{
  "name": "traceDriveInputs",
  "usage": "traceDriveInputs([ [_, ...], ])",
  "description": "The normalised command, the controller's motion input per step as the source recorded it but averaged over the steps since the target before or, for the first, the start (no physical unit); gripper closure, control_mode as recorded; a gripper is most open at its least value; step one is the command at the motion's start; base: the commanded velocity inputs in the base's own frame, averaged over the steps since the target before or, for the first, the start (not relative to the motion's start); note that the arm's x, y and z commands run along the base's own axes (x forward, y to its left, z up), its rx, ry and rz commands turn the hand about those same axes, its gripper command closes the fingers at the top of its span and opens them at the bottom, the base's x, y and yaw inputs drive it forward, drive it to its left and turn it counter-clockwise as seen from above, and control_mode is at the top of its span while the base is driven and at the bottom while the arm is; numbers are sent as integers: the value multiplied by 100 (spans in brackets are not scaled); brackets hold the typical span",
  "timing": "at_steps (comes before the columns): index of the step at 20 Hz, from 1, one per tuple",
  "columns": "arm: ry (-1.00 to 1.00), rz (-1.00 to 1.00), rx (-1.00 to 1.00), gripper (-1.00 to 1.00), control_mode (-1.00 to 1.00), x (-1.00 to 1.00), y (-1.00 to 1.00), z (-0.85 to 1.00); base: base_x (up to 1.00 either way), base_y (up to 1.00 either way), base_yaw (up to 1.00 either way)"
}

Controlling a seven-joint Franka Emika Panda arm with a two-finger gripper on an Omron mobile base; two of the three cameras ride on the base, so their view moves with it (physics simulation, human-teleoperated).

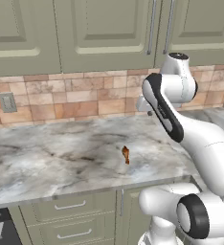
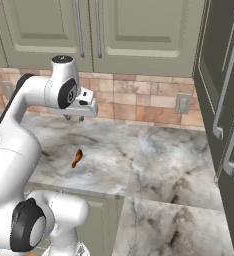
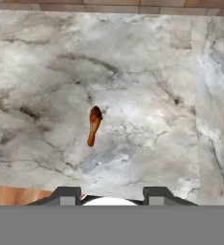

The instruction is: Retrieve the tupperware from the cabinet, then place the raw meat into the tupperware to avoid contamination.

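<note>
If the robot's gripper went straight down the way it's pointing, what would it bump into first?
Probably the bare marble counter. The gripper points down at it with its jaws apart. The raw meat lies a bit to one side, though depth is hard to judge.

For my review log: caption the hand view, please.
Open pincer above marble counter, raw meat lying ahead.

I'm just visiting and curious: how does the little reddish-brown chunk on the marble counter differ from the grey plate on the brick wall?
The reddish-brown elongated meat chunk lies flat on the grey-veined marble counter; the grey rectangular wall outlet plate stands upright against the tan brick backsplash. The chunk is irregular and narrow; the plate is a neat rectangle and looks larger. The chunk sits near the counter's front edge, the plate up behind the counter. Both are small against the counter.
</note>
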Motion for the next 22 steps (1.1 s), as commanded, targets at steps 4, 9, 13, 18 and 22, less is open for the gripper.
traceDriveInputs([
  [4,-5,0,0,-100,-100,-12,0,0,0,0,0],
  [9,-18,0,0,-100,-100,-26,0,7,0,0,0],
  [13,-19,0,0,-100,-100,-22,0,9,0,0,0],
  [18,-19,0,0,-100,-100,-12,1,23,0,0,0],
  [22,-18,0,-1,-100,-100,-7,7,32,0,0,0],
])
